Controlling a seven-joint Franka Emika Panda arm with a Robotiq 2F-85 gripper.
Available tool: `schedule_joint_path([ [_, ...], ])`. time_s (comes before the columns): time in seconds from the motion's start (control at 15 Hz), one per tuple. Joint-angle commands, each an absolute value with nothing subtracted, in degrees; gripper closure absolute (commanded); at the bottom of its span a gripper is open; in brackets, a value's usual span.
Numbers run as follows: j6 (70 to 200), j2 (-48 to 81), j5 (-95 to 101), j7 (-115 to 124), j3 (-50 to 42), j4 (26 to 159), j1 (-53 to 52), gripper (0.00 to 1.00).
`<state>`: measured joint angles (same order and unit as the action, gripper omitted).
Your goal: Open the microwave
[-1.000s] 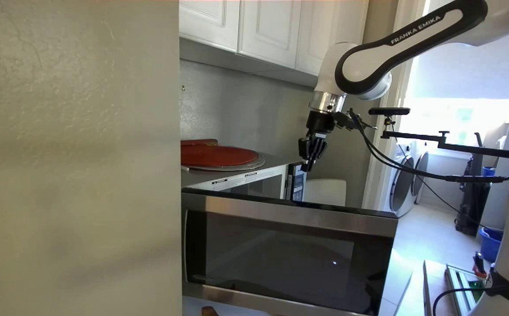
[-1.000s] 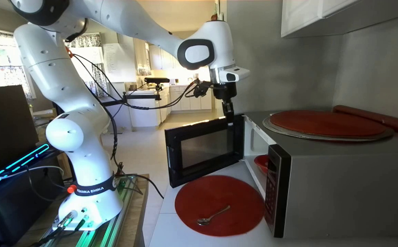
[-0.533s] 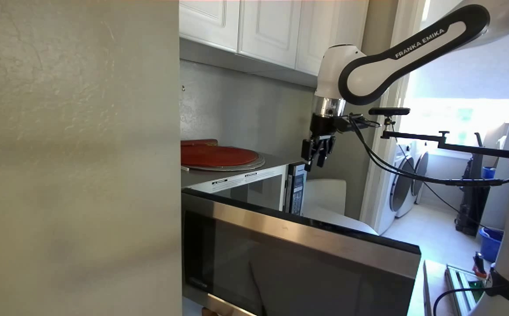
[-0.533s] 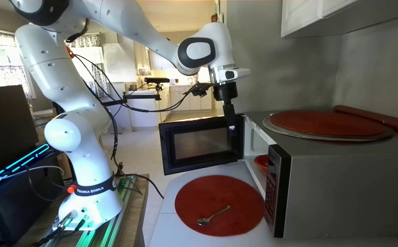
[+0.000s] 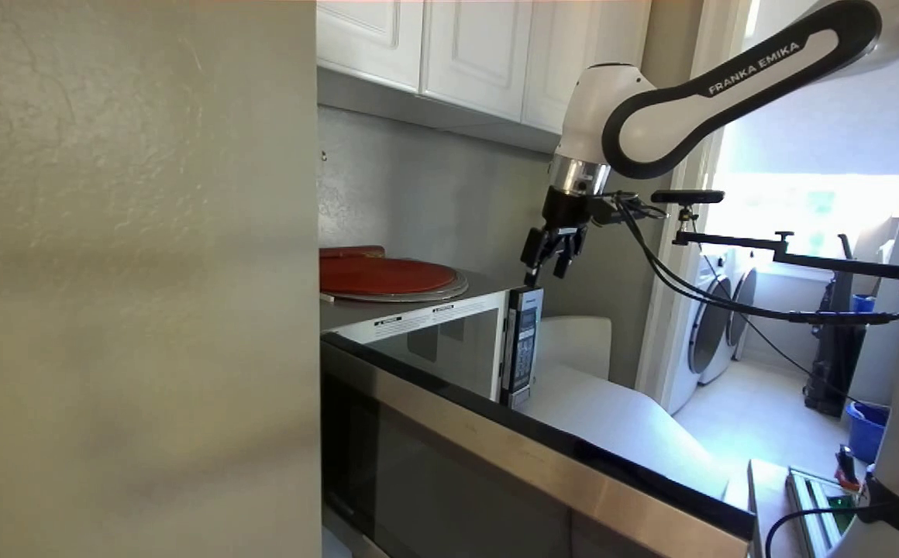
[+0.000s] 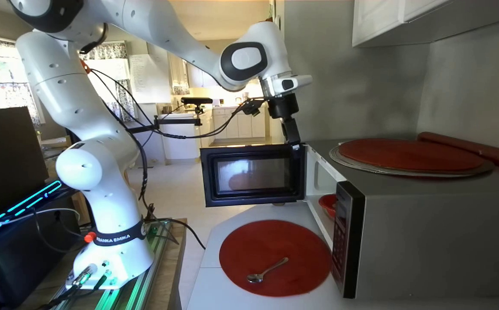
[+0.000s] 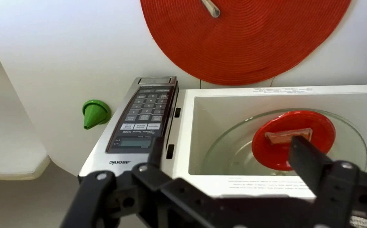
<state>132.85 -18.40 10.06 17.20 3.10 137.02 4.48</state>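
Note:
The microwave (image 6: 430, 241) stands on the white counter. Its dark glass door (image 6: 254, 176) is swung wide, showing its inner face in an exterior view and its steel outer face in another, where the door (image 5: 511, 449) runs off the bottom. My gripper (image 7: 227, 142) is open, pointing down, with its fingers spread and nothing gripped. In the wrist view the fingers reach over the cavity's front edge, one by the control panel (image 7: 145, 110). Inside, a red bowl (image 7: 265, 155) holding a small rectangular item rests on a glass turntable. The gripper (image 5: 545, 277) appears above the control panel.
On the counter lies a red round mat (image 6: 275, 241) with a spoon (image 6: 256, 277). More red round mats (image 6: 408, 154) rest on the microwave's top. A green cone (image 7: 95, 115) sits beside the control panel. White cabinets (image 5: 473, 54) hang overhead.
My gripper has gone from nearly shut to open, and its lower end has tilted toward the microwave. The door has swung farther out, exposing more of the cavity, panel and counter.

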Motion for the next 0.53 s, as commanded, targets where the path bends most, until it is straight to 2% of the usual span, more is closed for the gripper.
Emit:
schedule_joint_path([
  [0.0,133.6,-21.9,10.0,15.6,3.3,137.4,3.6,0.0],
  [0.47,133.1,-21.7,9.9,15.4,3.4,136.8,3.5,0.0],
])
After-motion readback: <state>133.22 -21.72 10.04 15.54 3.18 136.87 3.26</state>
